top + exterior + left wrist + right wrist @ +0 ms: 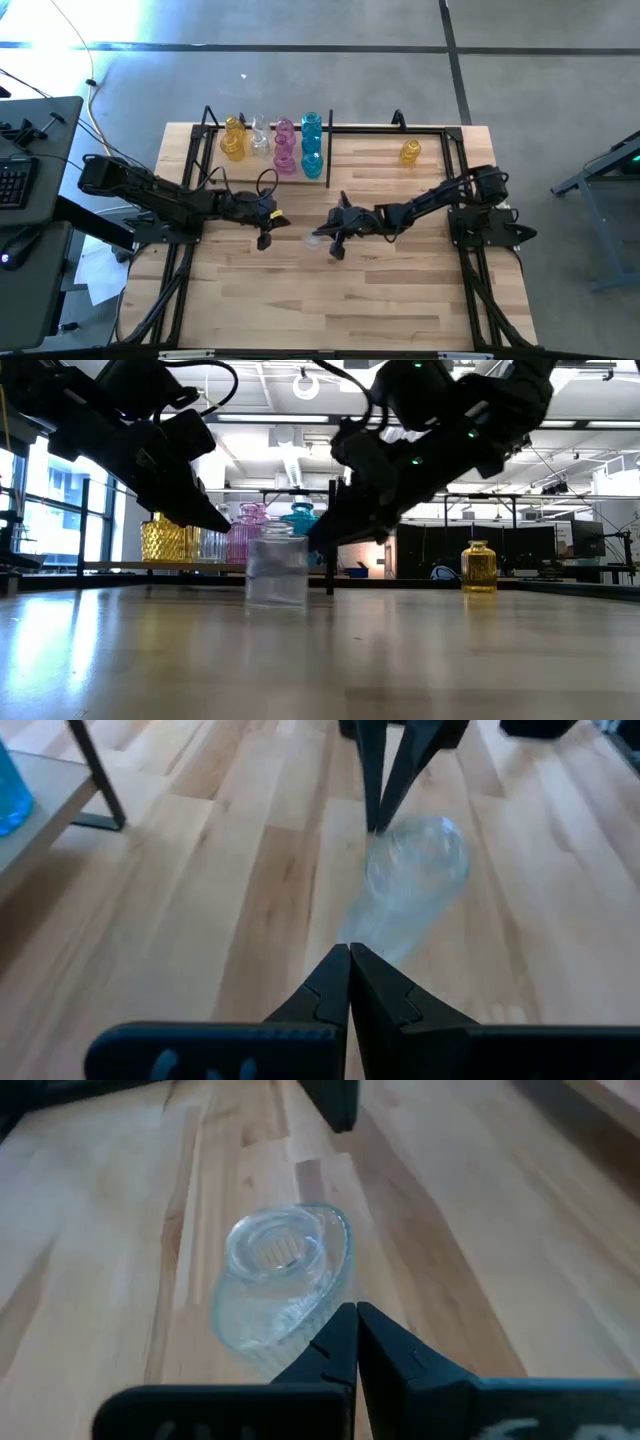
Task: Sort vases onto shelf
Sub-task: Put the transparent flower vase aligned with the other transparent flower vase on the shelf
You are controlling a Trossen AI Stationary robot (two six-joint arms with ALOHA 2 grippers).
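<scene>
A clear vase (312, 238) stands upright on the bare wood of the table (400, 300), near the middle, well in front of the shelf (390, 130). In the low view it (277, 570) is a squat jar with its neck up, so its long axis is vertical; the right wrist view looks down into its round mouth (275, 1250).

The two grippers flank it. The left gripper (265, 238) hangs just to the vase's left, and the left wrist view shows its fingers (330, 990) pressed together with nothing between them, the vase lying just beyond the tips. The right gripper (337, 245) hangs just to the vase's right; its fingers (340, 1345) are likewise closed tip to tip and hold nothing, with the vase just ahead. Whether either gripper touches the glass cannot be told.

On the shelf, left of the upright divider rod (329, 150), other vases stand in a close group: two yellow vases (233, 140), a clear one (260, 138), pink vases (286, 148) and teal-blue vases (311, 145), all upright. A lone yellow vase (411, 152) stands on the table to the right of the shelf, well apart from the rest.

Nothing stands between the clear vase and the shelf but open table. A dark desk with a keyboard (12, 180) sits off the table's left side
</scene>
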